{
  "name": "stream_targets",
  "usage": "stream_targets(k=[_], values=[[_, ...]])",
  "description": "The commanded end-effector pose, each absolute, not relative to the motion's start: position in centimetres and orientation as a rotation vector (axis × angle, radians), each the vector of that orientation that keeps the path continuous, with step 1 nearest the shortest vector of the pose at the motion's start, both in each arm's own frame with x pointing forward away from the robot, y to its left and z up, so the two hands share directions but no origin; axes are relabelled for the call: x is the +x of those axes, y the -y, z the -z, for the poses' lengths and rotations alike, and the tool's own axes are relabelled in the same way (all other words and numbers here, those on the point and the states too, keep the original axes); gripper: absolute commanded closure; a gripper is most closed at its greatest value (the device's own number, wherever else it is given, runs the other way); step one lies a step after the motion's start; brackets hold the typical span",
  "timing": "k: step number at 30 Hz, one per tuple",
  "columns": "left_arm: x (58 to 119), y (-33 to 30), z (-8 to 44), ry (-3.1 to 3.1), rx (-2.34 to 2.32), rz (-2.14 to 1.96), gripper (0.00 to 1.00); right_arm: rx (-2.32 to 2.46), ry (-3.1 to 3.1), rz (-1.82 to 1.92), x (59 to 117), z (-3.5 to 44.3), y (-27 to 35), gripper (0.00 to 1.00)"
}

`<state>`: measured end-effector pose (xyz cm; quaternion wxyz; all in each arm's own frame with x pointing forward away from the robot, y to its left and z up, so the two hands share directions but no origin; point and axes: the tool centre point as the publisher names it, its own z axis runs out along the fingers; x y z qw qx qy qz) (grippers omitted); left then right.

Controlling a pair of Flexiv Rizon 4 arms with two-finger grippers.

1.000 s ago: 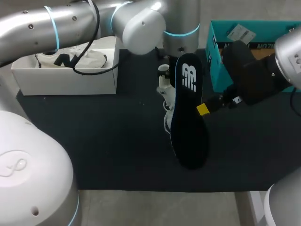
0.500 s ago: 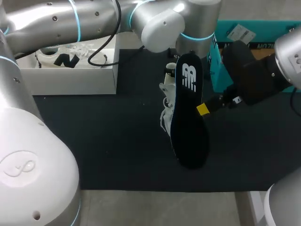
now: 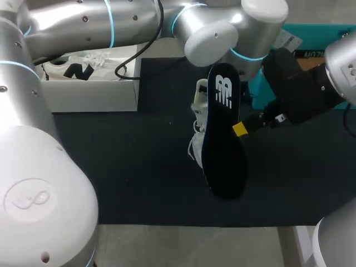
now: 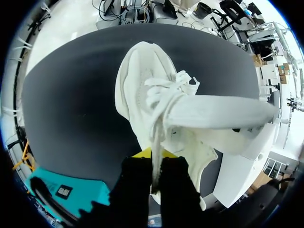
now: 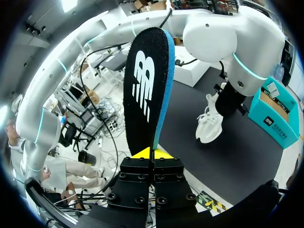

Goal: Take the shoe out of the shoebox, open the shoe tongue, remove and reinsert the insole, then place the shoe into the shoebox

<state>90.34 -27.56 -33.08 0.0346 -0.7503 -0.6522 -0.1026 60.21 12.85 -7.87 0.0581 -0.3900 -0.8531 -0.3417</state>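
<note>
Shoe point(image 4: 142, 90) clamped in left gripper point(image 4: 154, 159); insole point(image 3: 225, 144) half-hides it overhead.

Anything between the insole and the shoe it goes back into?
Nothing visible. The right wrist view shows open air between the insole, clamped in the right jaws, and the shoe hanging from the left jaws. Can't tell whether the laces cover the shoe's opening.

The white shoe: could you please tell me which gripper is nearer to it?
Left. The left gripper is shut on the shoe; the right gripper holds the insole beside it.
</note>
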Motion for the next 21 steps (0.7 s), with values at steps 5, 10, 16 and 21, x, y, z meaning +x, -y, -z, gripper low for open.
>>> stream_targets(k=[5,10,16,21], values=[[90.5,27.3,33.1,1.998,-2.291,0.334,1.0,-1.182,2.586,1.024,60.6,7.8,-13.3,1.0],[90.6,26.7,33.4,2.008,-2.282,0.321,1.0,-1.182,2.586,1.024,60.6,7.8,-13.3,1.0],[90.3,26.1,32.9,2.002,-2.298,0.324,1.0,-1.182,2.586,1.024,60.6,7.8,-13.3,1.0],[90.4,25.7,33.2,1.994,-2.29,0.332,1.0,-1.182,2.586,1.024,60.6,7.8,-13.3,1.0]])
